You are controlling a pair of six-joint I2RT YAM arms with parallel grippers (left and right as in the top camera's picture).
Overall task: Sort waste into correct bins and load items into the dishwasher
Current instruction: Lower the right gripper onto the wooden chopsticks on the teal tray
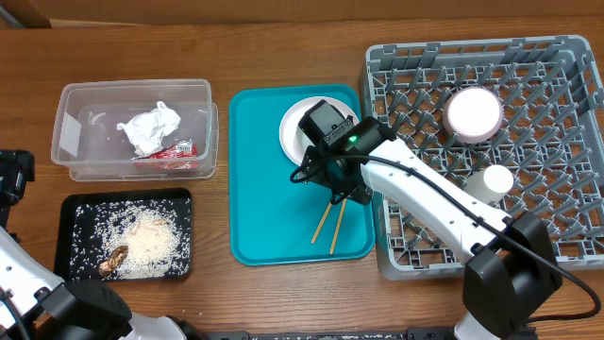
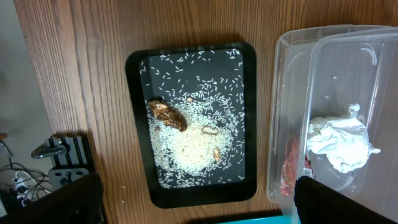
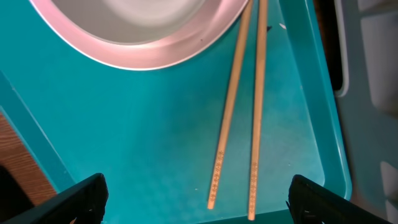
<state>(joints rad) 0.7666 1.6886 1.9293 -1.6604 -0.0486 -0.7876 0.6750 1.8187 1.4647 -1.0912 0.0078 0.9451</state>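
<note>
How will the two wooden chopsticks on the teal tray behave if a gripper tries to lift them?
The chopsticks look thin and straight, so probably stiff and very light. They lie flat on the smooth teal tray, so they may slide or roll instead of lifting. Being narrow, they may twist in the grip.

Teal rectangular plastic serving tray [image 1: 274, 189], centre frame, plain. White round ceramic plate [image 1: 293, 132], unpatterned. Two pale tan thin wooden chopsticks [image 3: 239, 106], with small darker printed marks near the lower ends. Grey square plastic dish rack [image 1: 547, 113], right, in a lattice grid. White round bowl [image 1: 474, 111], faintly pink. White small cup [image 1: 493, 179]. Clear rectangular plastic tub [image 1: 85, 104], upper left: white crumpled paper napkin [image 1: 149, 127] and red small wrapper [image 1: 175, 151]. Black shallow rectangular tray [image 1: 71, 212], lower left: white loose rice [image 1: 151, 236] and brown food scraps [image 1: 115, 260]. Brown wood-grain table [image 1: 283, 302].
</note>
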